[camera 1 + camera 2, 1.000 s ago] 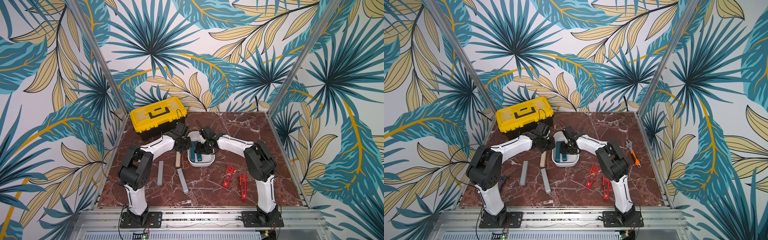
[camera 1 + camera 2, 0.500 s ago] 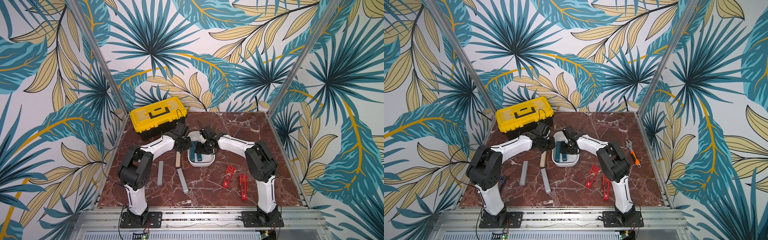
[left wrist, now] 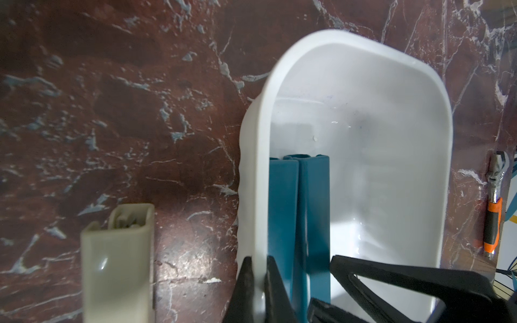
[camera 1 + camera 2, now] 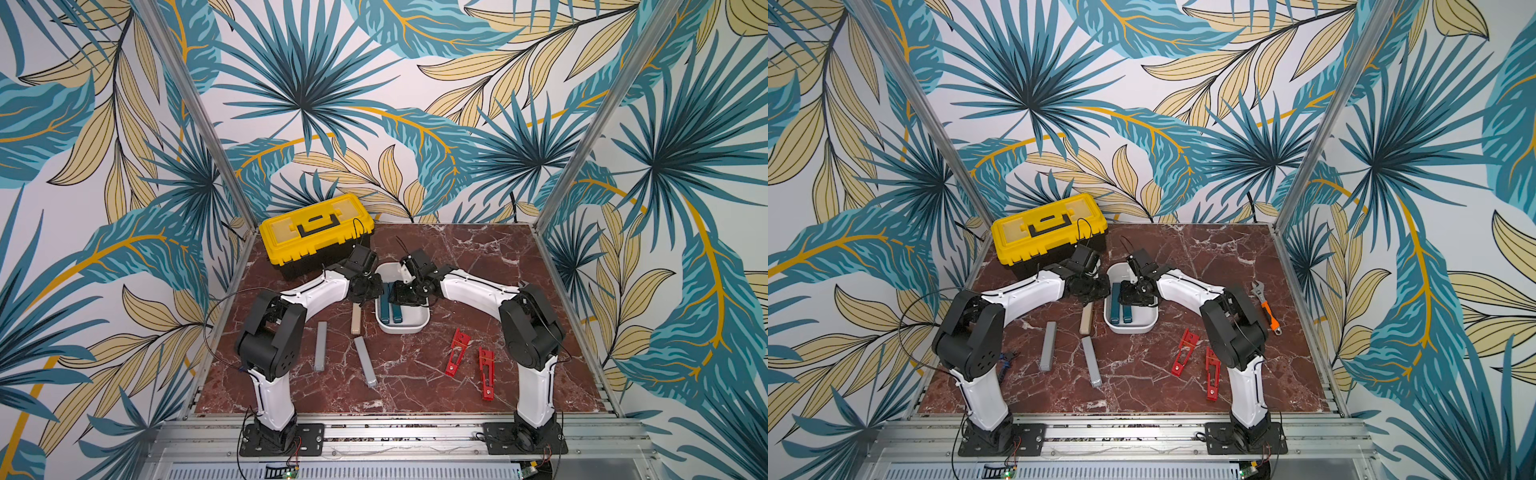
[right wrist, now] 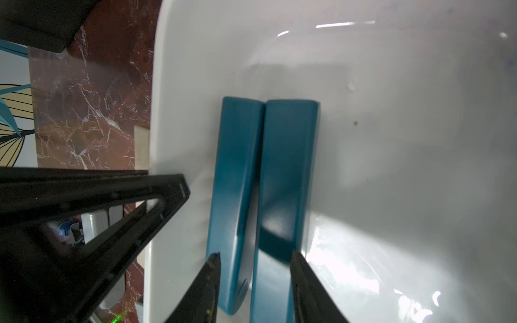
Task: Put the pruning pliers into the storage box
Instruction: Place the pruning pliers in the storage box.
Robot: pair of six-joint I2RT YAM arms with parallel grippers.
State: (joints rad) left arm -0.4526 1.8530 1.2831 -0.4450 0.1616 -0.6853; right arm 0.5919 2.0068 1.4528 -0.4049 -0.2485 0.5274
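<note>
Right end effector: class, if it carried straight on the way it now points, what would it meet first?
Probably the storage box floor: the right end effector holds the two teal pieces, angled down inside it; depth is unclear.

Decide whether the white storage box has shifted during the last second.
No. In a top view, the storage box keeps the same spot relative to the yellow toolbox; no shift shows.

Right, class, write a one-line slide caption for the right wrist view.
Right gripper closed around two teal bars lying side by side in the white storage box.
</note>
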